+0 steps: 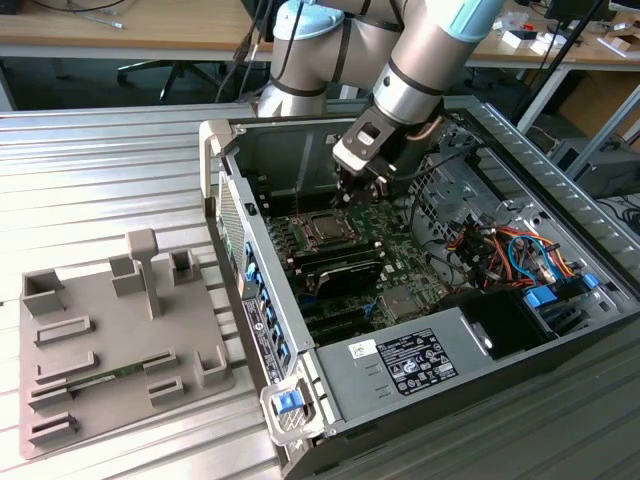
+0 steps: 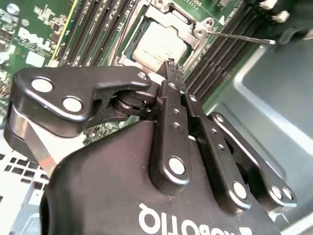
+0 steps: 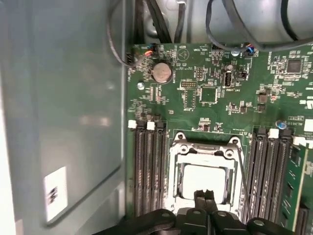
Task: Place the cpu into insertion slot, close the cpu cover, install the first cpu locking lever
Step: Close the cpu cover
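Inside the open computer case (image 1: 232, 215), the gripper (image 3: 205, 198) has its 2 fingers pressed together with nothing between them; the tips hang right at the edge of the cpu cover (image 3: 203, 151); the cover lies flat over the insertion slot (image 2: 130, 43); the cpu (image 3: 202, 177) sits in that slot, silvery face showing through the cut-out; a thin locking lever (image 2: 239, 36) reaches out from the cover's corner across the neighbouring memory slots (image 2: 222, 46).

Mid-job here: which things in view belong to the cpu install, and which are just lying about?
Job: cpu, framed by the cpu cover; thin locking lever beside it; gripper, shut, at the cover's edge.
Lying about: coin battery; memory slots; grey fixture tray; coloured cables.
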Available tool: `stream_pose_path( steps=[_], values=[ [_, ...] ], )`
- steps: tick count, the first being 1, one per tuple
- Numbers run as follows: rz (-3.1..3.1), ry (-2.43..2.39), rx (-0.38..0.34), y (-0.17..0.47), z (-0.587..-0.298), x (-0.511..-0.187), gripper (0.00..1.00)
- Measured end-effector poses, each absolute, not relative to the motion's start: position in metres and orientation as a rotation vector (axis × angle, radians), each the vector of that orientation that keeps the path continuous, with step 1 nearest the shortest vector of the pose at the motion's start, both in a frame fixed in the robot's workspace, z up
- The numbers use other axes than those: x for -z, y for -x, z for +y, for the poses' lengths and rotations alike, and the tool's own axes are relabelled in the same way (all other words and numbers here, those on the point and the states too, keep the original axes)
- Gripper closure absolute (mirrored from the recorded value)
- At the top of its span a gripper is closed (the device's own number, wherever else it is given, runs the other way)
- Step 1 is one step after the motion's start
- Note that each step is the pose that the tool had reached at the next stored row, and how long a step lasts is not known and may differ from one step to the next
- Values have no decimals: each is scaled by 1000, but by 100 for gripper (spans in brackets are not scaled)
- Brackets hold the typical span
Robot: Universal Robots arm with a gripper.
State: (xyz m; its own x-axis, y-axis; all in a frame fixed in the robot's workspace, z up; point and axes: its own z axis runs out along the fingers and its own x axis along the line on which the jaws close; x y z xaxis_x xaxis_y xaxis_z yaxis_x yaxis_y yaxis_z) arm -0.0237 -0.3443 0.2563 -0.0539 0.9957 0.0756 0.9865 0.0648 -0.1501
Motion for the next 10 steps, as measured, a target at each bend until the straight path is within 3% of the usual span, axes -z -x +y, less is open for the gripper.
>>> stream_pose_path(
  steps=[10],
  values=[
    [-2170, 2043, -84, 24, -344, -265, 89]
  ],
)
